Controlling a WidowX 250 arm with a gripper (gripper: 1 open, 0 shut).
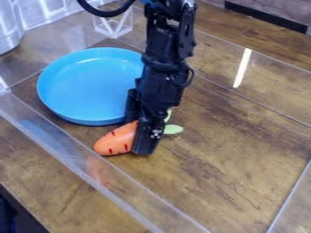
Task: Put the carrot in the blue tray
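Light: bright, even, from overhead
Glare: white streak on the clear panel (pixel 243 68)
Shadows: faint and soft
Sharpness: low resolution, slightly soft throughout

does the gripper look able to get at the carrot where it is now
Probably yes. The gripper is already down at the carrot, near its leafy end, with nothing between them. The blue tray lies just behind it, clear of the approach. Whether the jaws straddle the carrot cannot be told.

One black arm enters from the far top edge and descends steeply toward the near side, wrist pitched sharply downward. The gripper (pixel 145 138) sits low at the table surface. Whether the jaws stand apart or closed cannot be told from this view.
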